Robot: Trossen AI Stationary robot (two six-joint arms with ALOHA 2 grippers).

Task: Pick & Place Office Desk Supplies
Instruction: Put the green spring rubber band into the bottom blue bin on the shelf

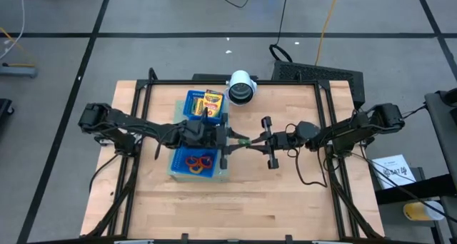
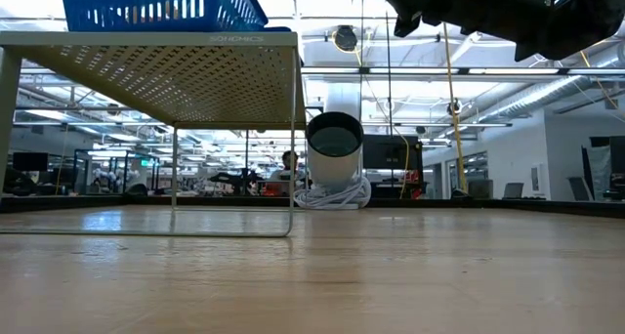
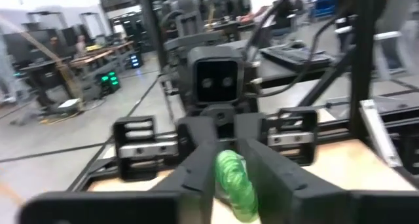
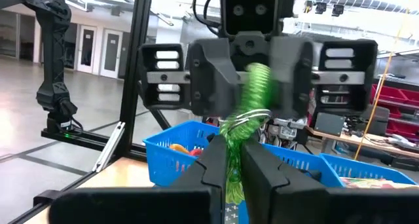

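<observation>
High view: two pincers [image 1: 236, 139] [image 1: 251, 140], one green ring [image 1: 244, 140].

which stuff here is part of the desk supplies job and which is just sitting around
Part of the job:
- green ring, held between the left gripper and right gripper
- crayon boxes in the tray
- red and orange rings in the tray

Just there:
- blue tray
- white cylinder
- wire shelf under the tray
</observation>
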